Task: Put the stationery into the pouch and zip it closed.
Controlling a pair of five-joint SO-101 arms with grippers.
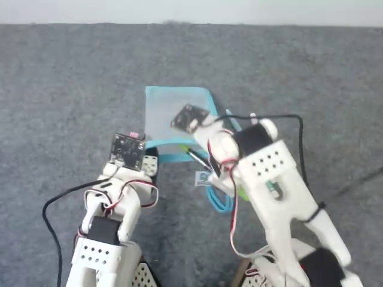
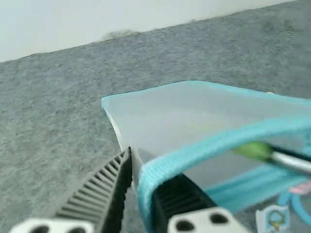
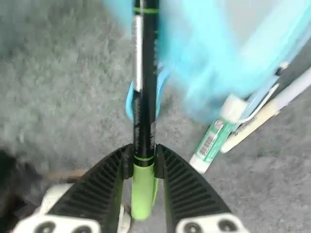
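**High view.** The pouch (image 1: 177,113), translucent with a cyan zip band, lies on the grey table covering (image 1: 60,89), just toward 12 o'clock from the centre. The left arm (image 1: 114,221) enters from 7 o'clock, and the left gripper (image 1: 151,164) sits at the pouch's 7 o'clock corner. The right arm (image 1: 281,179) enters from 5 o'clock, with its wrist over the pouch's 4 o'clock edge. The black pen (image 1: 197,156) points toward 10 o'clock at the pouch's near band. A cyan cord (image 1: 218,200) and a small tag (image 1: 203,177) lie at 5 o'clock from the pouch.

**Left wrist view.** The fingers (image 2: 104,187) of the left gripper (image 2: 142,167) pinch the cyan band of the pouch (image 2: 194,116) and hold that edge raised off the covering. The pen's green tip (image 2: 252,149) lies just beside the raised band. Whether it is inside the mouth cannot be told.

**Right wrist view.** The right gripper (image 3: 144,158) has its fingers (image 3: 109,179) pressed onto the black pen (image 3: 144,92), clamping it near its green end. The pen's far end meets the blurred cyan of the pouch (image 3: 209,58). A white-and-green glue stick (image 3: 214,141) and two pale pens (image 3: 272,104) lie on the covering next to the pouch, touching one another
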